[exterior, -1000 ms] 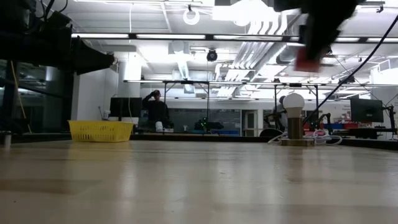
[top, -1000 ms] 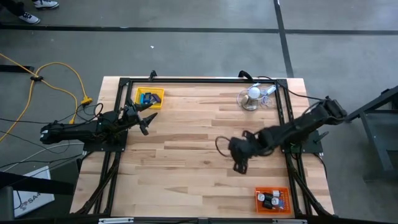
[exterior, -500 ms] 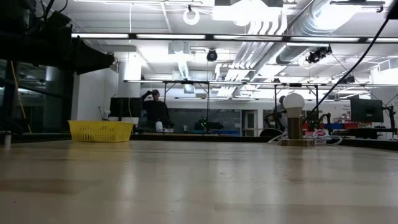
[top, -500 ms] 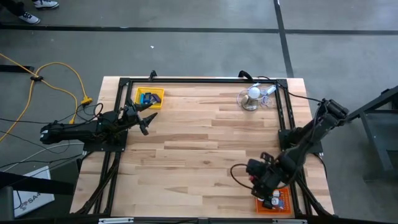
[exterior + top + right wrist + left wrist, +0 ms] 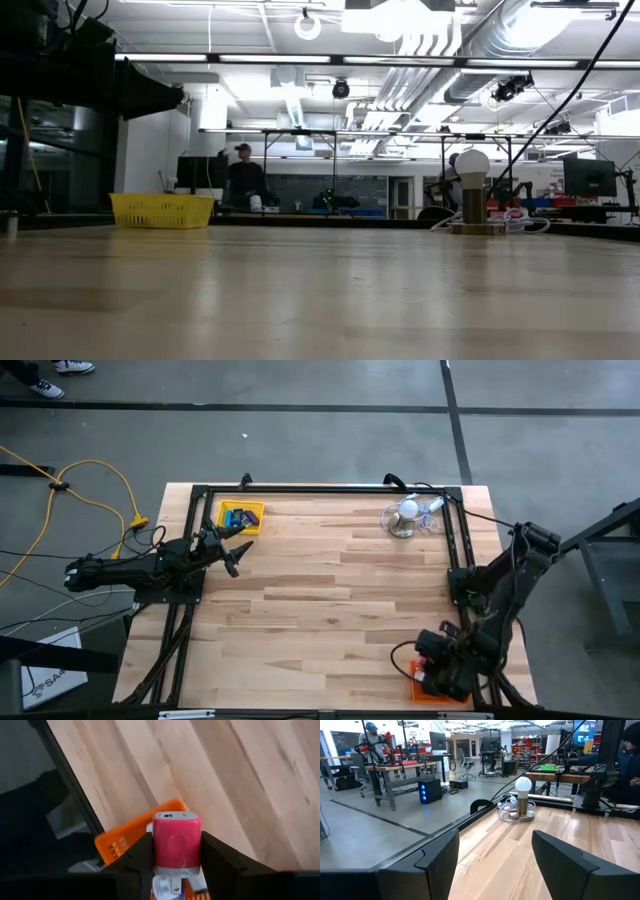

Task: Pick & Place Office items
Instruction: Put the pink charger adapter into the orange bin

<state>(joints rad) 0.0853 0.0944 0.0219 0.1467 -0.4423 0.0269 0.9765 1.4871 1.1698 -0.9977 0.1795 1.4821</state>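
My right gripper (image 5: 432, 666) hangs over the orange tray (image 5: 131, 836) at the table's near right corner, shut on a small pink-red block (image 5: 176, 839) with a silver-white base and metal prongs. The tray (image 5: 421, 687) holds a few small white and dark pieces, mostly hidden by the gripper. My left gripper (image 5: 495, 865) waits open at the table's left edge, beside the yellow tray (image 5: 240, 517) with blue pieces (image 5: 236, 517) in it. My right gripper pinches the pink-red block by two opposite side faces (image 5: 156, 845) between its two fingers (image 5: 216, 856). The fingers come from above, pointing steeply down. The block is lifted clear above the orange tray, its end with a small slot in view of the wrist camera and its prongs at the opposite end.
A white ball-shaped object on a stand with a clear wiry tangle (image 5: 407, 516) stands at the far right. A black frame rail (image 5: 300, 490) runs round the table. The middle of the wooden tabletop (image 5: 320, 590) is bare.
My right gripper has swung from the table's middle toward the near right corner, rolling about its own axis, and now stands over the orange tray, still shut on the pink-red block. It has left the low view.
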